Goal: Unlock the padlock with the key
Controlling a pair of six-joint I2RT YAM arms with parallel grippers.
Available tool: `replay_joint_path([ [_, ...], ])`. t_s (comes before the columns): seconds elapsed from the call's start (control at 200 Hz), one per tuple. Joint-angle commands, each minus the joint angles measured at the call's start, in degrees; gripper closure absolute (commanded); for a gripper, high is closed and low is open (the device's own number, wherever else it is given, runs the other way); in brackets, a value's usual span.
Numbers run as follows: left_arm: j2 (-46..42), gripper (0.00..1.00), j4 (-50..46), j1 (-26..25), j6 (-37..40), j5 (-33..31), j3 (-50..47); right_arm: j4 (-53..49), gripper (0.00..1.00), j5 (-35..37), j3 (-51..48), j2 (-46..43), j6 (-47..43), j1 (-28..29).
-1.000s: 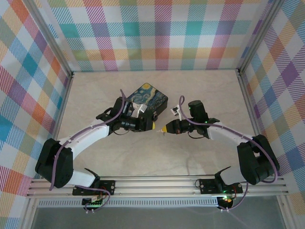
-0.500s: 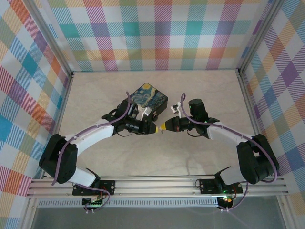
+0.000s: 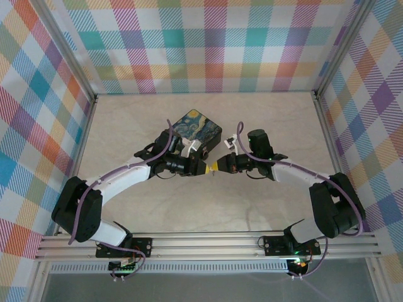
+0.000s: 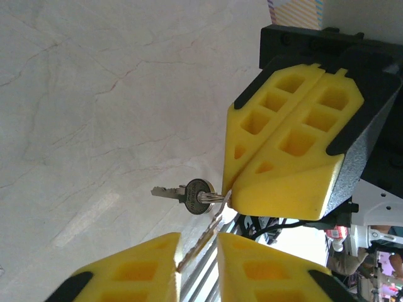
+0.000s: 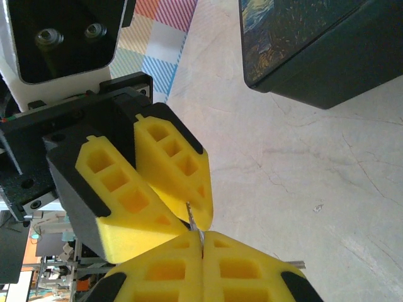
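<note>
Key (image 4: 200, 196) clamped in right tool (image 4: 228, 195); left tool (image 4: 199, 239) nearly together around it, grip unclear; night-sky box (image 3: 198, 126) near.

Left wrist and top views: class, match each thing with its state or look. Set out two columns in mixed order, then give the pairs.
1 right tool
2 left tool
3 box

A dark, with a night-sky print on top
B shut on the key ring
C jaws apart, a key between them

Pairs: 1-B, 2-C, 3-A
</note>
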Motion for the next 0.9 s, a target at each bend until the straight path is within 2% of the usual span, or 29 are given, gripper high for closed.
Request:
replay_joint_path([
  [0.0,-0.80,0.85,1.69,-0.52,0.35,1.71,0.75,1.32,1.00,-1.62,2.36,1.02,0.43,0.47],
  [0.145,-0.89,0.94,1.75,-0.52,-0.30,1.36,0.71,0.51,1.00,-1.47,2.79,1.44,0.32,0.56],
  [0.18,-0.80,1.00,1.44,-0.52,-0.88,0.49,0.88,-0.06,1.00,-1.26,2.87,1.46,0.01,0.58],
  [0.23,-0.52,1.00,0.89,-0.52,-1.75,-0.42,1.22,-1.87,1.00,-0.65,3.19,1.41,-0.98,0.57],
  [0.33,0.71,1.00,1.02,-0.52,-4.22,0.18,1.50,-7.56,0.88,1.45,4.03,0.58,-4.80,0.57],
  [0.4,1.65,1.00,0.65,-0.52,-5.59,0.39,1.86,-10.58,0.72,3.51,3.77,-1.11,-7.40,0.35],
  [0.59,2.87,1.00,-0.65,-0.43,-12.03,-1.57,3.63,-12.24,0.52,9.43,1.74,-6.41,-11.93,0.20],
  [0.73,4.35,1.00,-1.50,-0.04,-21.12,-3.44,4.44,-14.23,0.49,14.47,1.45,-9.55,-16.62,0.22],
  [0.83,5.33,1.00,-1.42,0.36,-27.47,-3.98,4.51,-10.16,0.49,18.72,-0.62,-11.22,-16.65,0.26],
  [0.895,4.89,1.00,0.00,0.36,-31.63,-4.60,4.36,-7.37,0.51,18.97,-1.26,-11.02,-15.85,0.31],
])
